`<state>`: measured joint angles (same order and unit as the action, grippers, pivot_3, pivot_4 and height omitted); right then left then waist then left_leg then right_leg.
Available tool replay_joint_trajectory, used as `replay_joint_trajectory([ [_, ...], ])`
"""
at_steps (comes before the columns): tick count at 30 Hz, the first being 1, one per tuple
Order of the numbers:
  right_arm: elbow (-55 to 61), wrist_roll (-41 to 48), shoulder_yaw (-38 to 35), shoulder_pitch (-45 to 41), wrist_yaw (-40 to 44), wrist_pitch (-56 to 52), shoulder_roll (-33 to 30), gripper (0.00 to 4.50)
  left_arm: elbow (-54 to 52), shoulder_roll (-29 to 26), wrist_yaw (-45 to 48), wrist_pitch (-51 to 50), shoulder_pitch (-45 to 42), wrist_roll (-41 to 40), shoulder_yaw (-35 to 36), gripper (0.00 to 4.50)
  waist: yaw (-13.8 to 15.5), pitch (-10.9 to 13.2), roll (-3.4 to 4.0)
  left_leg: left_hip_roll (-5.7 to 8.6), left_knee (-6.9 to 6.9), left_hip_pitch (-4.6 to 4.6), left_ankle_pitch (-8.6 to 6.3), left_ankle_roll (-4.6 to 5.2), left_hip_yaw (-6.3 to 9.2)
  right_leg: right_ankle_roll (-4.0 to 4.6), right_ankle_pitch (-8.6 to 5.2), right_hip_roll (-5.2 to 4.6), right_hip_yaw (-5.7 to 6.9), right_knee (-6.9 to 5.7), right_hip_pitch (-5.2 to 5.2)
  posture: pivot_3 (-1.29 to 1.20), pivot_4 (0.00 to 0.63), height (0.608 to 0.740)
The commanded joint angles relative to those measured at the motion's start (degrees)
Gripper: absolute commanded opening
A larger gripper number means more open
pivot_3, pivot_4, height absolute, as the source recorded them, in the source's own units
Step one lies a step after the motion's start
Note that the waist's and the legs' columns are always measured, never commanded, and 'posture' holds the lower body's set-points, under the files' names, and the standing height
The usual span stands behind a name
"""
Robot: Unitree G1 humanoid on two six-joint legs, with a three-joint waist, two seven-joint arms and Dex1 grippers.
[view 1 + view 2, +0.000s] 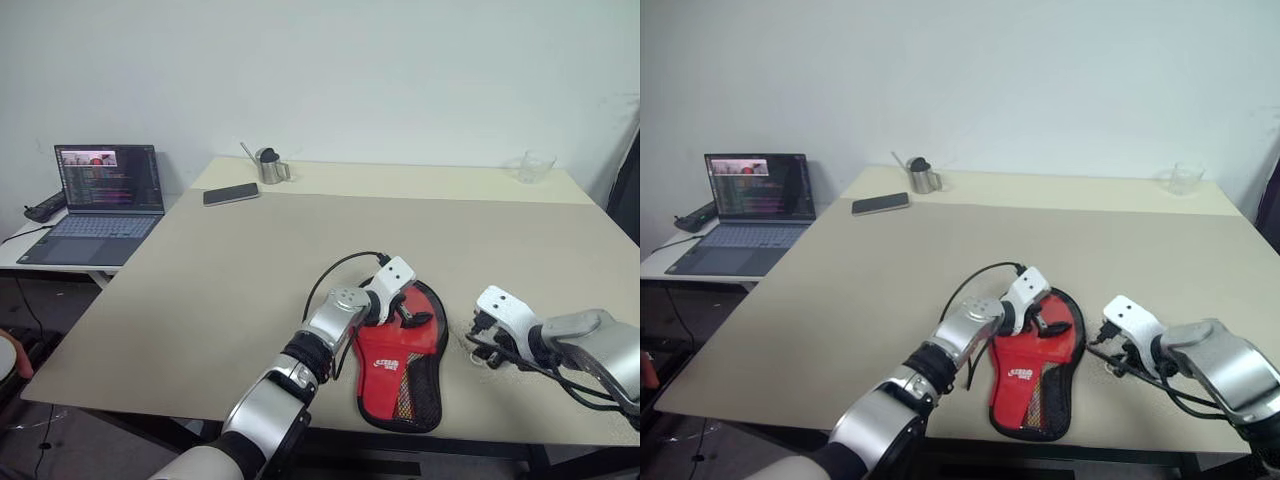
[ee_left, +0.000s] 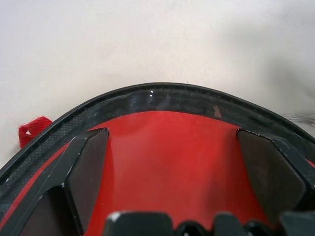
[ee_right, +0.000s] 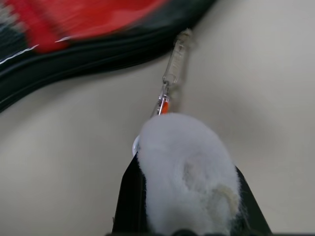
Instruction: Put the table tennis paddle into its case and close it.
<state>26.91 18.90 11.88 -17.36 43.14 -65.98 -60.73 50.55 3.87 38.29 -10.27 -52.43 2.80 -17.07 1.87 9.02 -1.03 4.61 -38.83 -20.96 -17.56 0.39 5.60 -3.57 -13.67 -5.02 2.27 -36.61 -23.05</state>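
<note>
Left pincer point(image 1: 408, 311) is spread wide over the round end of the case point(image 1: 402, 375), fingers point(image 2: 87, 169) straddling the red face without clamping anything. Case lies near the front edge of the tabletop point(image 1: 200, 300), red side up, mesh pocket toward the robot.

Right pincer point(image 3: 189, 196) is clenched on a white fluffy tuft that seems tied to the zipper pull point(image 3: 176, 64) by a small clip; it sits just beside the case's right edge.

Judgement: step in hand is closing the zip. To do it well, left should press flat on the case to anchor it while right draws the pull along the black edging, following the curve rather than yanking outward.

Hard to make out: the paddle itself, presumably already inside; how far the zip has run; whether left's fingers actually touch the fabric.
</note>
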Motion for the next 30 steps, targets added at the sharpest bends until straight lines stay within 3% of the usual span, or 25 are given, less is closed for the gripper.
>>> replay_joint_trajectory([
  [1,3.22,-0.54,-1.03,4.23,4.19,7.95,-3.62,0.36,6.24,-0.12,-0.22,-1.73,2.47,3.10,-1.96,4.50,0.00,0.01,-0.02,0.00,0.00,0.01,0.00,0.00,0.02,-0.01,0.00,0.00,0.02,0.02,0.03,0.00,0.150,0.740],
  [15,4.93,-0.39,-7.50,18.33,15.81,29.65,-8.25,0.35,8.30,0.77,0.71,-0.91,1.34,4.00,-2.19,4.50,0.27,0.03,-0.04,-0.02,0.02,0.16,-0.04,-0.06,0.49,-0.09,-0.03,-0.01,0.50,0.75,0.76,0.00,0.150,0.740],
  [22,7.21,2.94,-11.87,24.86,21.08,36.71,-6.89,0.35,9.12,0.92,0.96,-0.41,1.03,4.30,-2.27,4.50,1.00,0.09,-0.15,-0.02,0.02,0.15,-0.07,-0.11,0.55,-0.12,-0.05,-0.01,0.54,0.75,0.76,0.00,0.150,0.740],
  [30,8.78,6.05,-11.58,31.55,28.45,44.36,-5.72,0.34,9.47,0.46,1.75,0.15,0.84,4.88,-3.12,4.50,1.20,0.13,-0.22,-0.02,0.02,0.16,-0.13,-0.14,0.56,-0.15,-0.08,-0.01,0.55,0.77,0.78,0.00,0.150,0.740],
])
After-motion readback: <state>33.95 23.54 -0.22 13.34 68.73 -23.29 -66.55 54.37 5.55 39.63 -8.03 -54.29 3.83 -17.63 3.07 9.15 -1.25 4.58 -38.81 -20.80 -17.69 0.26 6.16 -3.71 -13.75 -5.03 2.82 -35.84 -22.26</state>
